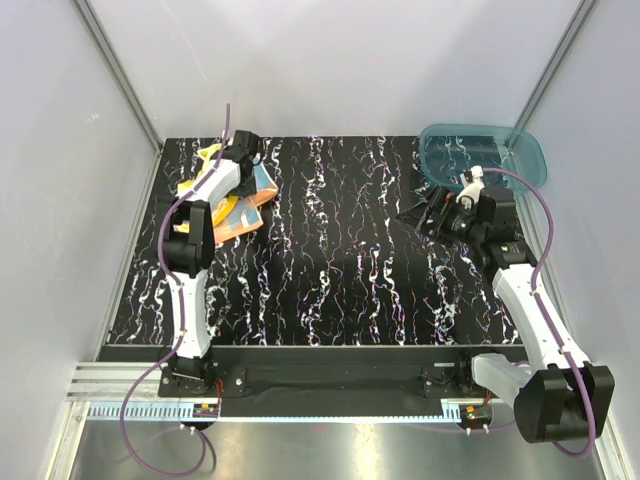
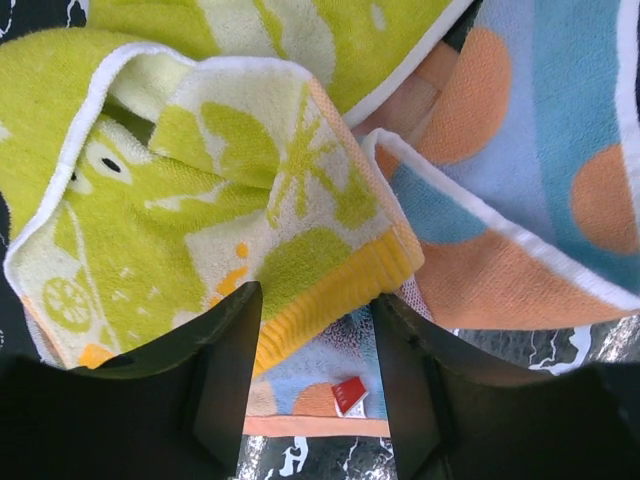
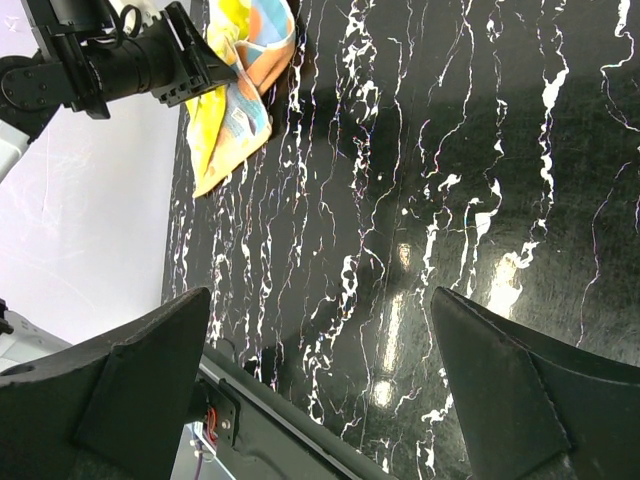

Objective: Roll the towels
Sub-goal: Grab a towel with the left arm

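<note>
Beneath left end effector (image 2: 315, 300), towels (image 2: 200, 220) overlapping, edges cropped.

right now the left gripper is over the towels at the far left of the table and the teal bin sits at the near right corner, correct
Not quite. The teal bin sits at the far right corner, not the near one; the top external view shows it. The left gripper is indeed over the towels at the far left of the table.

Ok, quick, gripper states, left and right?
Left gripper: open, jaws astride the hem of the bright yellow terry towel, not clamped.
Right gripper: open wide, empty, over the black marbled table.
</note>
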You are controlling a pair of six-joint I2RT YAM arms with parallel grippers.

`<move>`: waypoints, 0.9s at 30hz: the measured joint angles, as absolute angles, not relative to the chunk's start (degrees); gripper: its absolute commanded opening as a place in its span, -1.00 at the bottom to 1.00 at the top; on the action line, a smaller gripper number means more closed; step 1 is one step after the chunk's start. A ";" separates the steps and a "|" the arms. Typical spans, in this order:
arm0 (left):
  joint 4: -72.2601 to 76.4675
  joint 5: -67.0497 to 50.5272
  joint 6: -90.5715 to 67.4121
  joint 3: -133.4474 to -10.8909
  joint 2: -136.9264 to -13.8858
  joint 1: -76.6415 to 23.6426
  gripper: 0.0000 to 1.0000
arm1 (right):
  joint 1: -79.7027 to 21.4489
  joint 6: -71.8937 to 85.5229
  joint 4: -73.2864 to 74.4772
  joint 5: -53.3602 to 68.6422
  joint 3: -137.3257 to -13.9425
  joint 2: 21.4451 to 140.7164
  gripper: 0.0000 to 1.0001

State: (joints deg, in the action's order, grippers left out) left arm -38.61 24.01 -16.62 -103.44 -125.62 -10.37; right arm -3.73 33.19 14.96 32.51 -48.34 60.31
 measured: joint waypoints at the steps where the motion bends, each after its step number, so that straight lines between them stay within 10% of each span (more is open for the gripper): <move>1: -38.46 23.73 -16.53 -103.44 -125.62 -10.13 0.03 | -3.81 33.19 14.96 32.51 -48.34 60.40 0.99; 7: -37.82 22.50 -16.51 -103.42 -125.62 -8.34 0.67 | -4.19 32.99 15.25 32.47 -48.53 60.90 0.99; 27: -34.09 14.39 -19.79 -98.50 -122.87 -2.81 0.77 | -5.28 32.40 15.38 32.45 -49.28 63.09 0.99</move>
